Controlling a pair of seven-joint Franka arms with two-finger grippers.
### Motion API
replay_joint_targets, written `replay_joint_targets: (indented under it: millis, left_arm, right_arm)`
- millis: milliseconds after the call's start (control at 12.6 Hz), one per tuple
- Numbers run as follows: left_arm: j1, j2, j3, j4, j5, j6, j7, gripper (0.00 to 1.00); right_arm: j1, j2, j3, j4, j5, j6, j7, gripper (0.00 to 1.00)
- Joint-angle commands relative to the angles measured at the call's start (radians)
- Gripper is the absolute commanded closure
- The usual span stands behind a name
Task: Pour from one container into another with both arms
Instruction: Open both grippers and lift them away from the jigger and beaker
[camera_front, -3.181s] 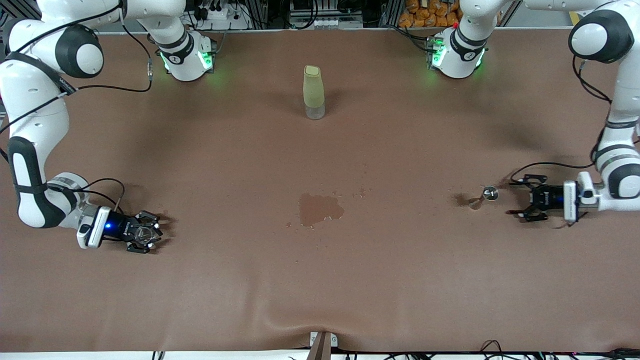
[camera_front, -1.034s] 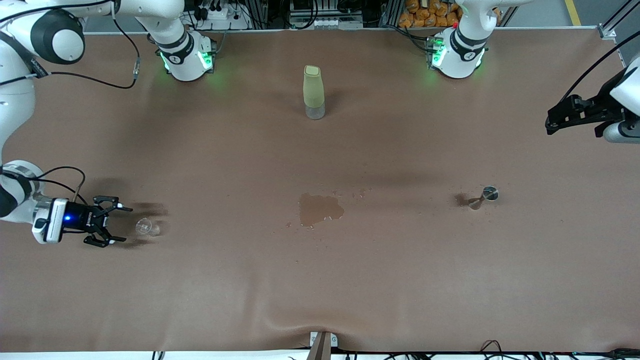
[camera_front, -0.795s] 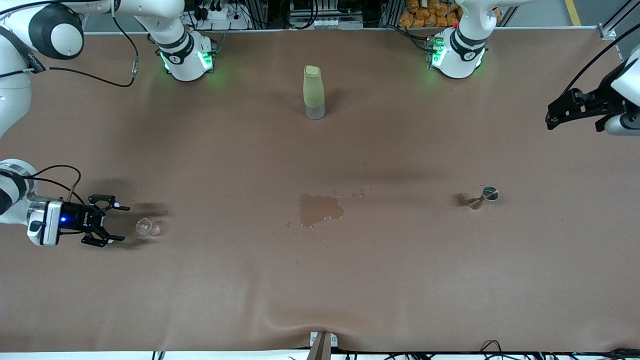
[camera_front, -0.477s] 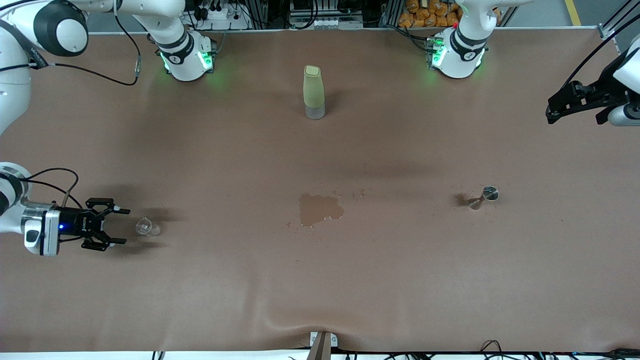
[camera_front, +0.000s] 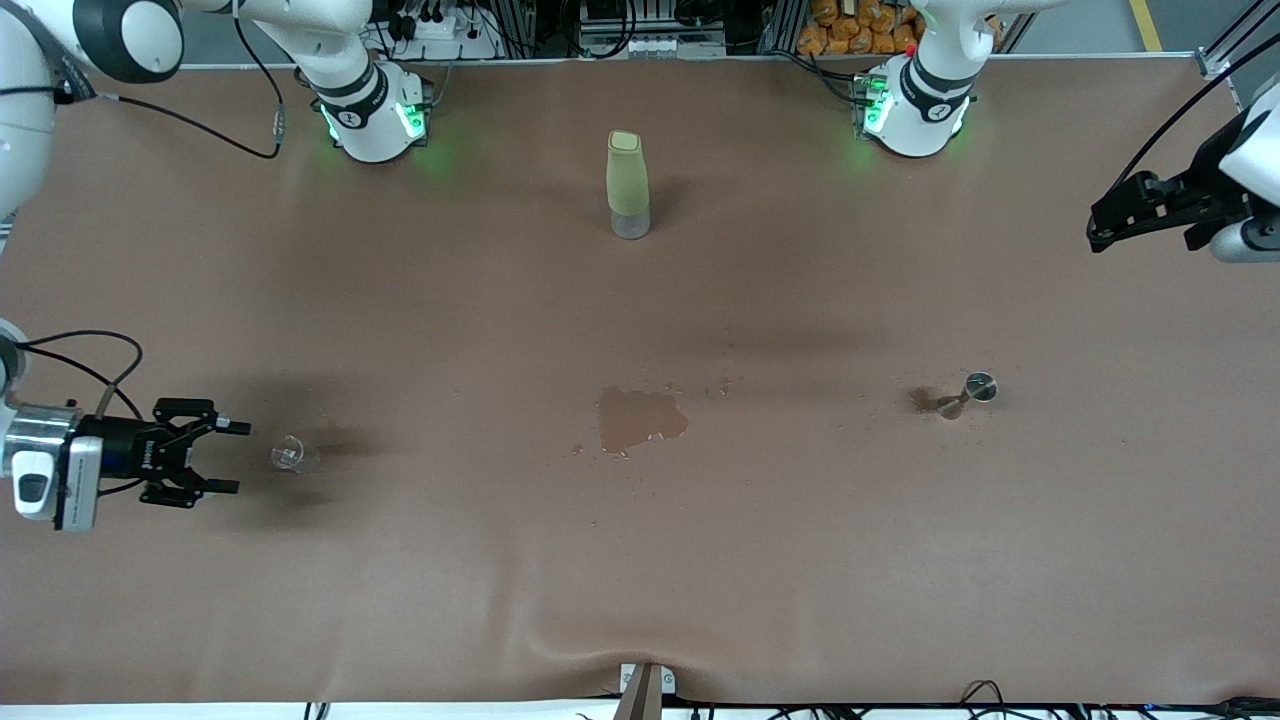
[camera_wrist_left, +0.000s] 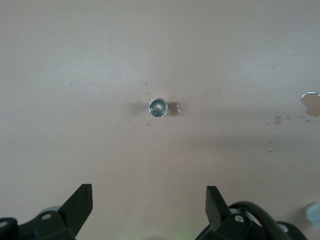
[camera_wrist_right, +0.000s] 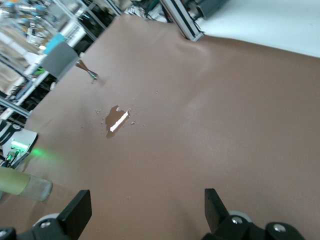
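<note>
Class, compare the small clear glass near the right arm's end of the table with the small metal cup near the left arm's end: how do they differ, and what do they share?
The clear glass is see-through; the metal cup is shiny steel. The right gripper is open, raised and backed away from the glass; the left gripper is raised well away from the cup. A dark wet patch lies beside the cup, none visibly beside the glass. Both stand free on the brown table, unheld.

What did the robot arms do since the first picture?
The right gripper let go of the small glass and backed away, open. The left gripper left the metal jigger, rose and drew back toward its table end, open. Glass, jigger, green bottle and puddle stayed put.
</note>
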Motion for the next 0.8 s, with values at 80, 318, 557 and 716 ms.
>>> replay_joint_targets:
  millis: [80,318,557,716]
  left_arm:
    - [-0.011,0.010,-0.011,0.003,0.007,0.010,-0.023,0.00]
    - [-0.012,0.010,-0.026,0.005,0.004,0.022,-0.023,0.00]
    - [-0.011,0.007,-0.037,0.008,-0.009,0.023,-0.021,0.00]
    - [-0.006,0.004,-0.037,0.017,-0.010,0.022,-0.020,0.00]
  right_arm:
    - [0.045,-0.114,-0.002,-0.030,-0.130,0.050,0.213,0.00]
    - [0.072,-0.166,-0.001,-0.047,-0.225,0.093,0.320,0.00]
    - [0.101,-0.242,-0.001,-0.090,-0.344,0.127,0.416,0.00]
    - [0.109,-0.322,-0.001,-0.133,-0.440,0.136,0.495,0.00]
